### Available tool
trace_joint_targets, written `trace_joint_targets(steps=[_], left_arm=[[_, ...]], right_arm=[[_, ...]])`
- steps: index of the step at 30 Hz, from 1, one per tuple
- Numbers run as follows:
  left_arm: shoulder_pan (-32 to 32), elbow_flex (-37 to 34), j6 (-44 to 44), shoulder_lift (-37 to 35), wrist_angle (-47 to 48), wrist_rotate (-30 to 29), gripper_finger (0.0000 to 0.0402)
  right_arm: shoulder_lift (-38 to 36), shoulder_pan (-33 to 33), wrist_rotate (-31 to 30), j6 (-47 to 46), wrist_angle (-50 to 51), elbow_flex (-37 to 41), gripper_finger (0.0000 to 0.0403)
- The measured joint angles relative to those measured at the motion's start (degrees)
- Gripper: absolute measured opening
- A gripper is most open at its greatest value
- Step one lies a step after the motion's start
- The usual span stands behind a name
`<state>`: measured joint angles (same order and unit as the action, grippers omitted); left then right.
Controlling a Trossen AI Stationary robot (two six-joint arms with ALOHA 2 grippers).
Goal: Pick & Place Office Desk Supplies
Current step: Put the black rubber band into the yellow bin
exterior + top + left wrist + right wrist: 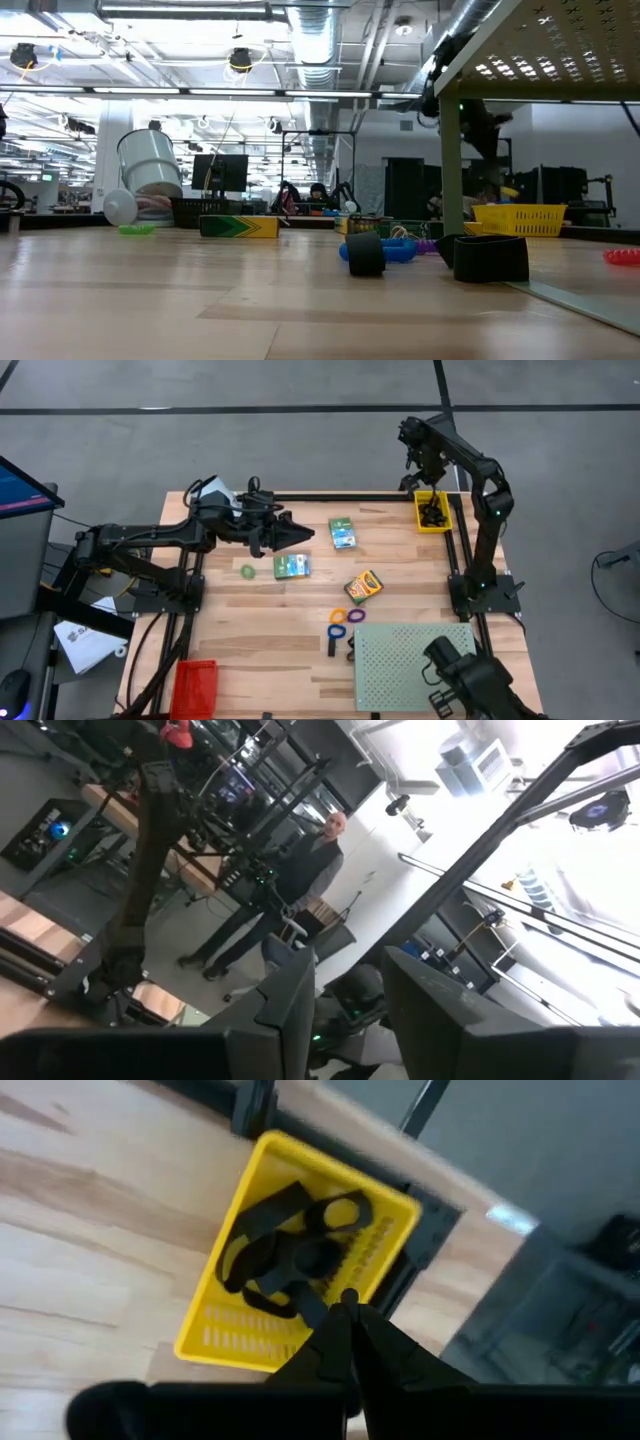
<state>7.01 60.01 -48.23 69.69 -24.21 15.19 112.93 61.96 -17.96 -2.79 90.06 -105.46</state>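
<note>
My left gripper (pixel 300 536) hangs open above the table's far middle, between two green boxes (pixel 343 533) (pixel 292 567). In its wrist view the fingers (pixel 290 1010) stand apart and tip upward at the room. My right gripper (pixel 347 1305) is shut and points down over the yellow basket (pixel 300 1260) at the far right, where black clips (pixel 290 1250) lie. A crayon box (pixel 363 587), orange (pixel 339 616), purple (pixel 356 615) and blue rings (pixel 336 632), black clips (pixel 331 647) and a green ring (pixel 247 571) lie flat on the wood.
A pale green perforated board (pixel 415 665) covers the near right of the table. A red bin (pixel 195 685) sits at the near left corner and a white cylinder (pixel 215 490) at the far left. A person (pixel 300 870) stands in the room beyond the table.
</note>
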Motion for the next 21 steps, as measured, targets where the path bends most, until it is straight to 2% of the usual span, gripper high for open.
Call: trace_joint_targets(steps=[13, 21], left_arm=[[0.0, 0.0, -0.23, 0.0, -0.23, -1.87, 0.0115], [-0.26, 0.0, -0.46, 0.0, -0.33, -3.34, 0.0115]], right_arm=[[0.61, 5.89, 10.23, -0.9, -0.03, 5.96, 0.0], [0.63, 6.15, 10.4, 0.28, -0.04, 6.68, 0.0]])
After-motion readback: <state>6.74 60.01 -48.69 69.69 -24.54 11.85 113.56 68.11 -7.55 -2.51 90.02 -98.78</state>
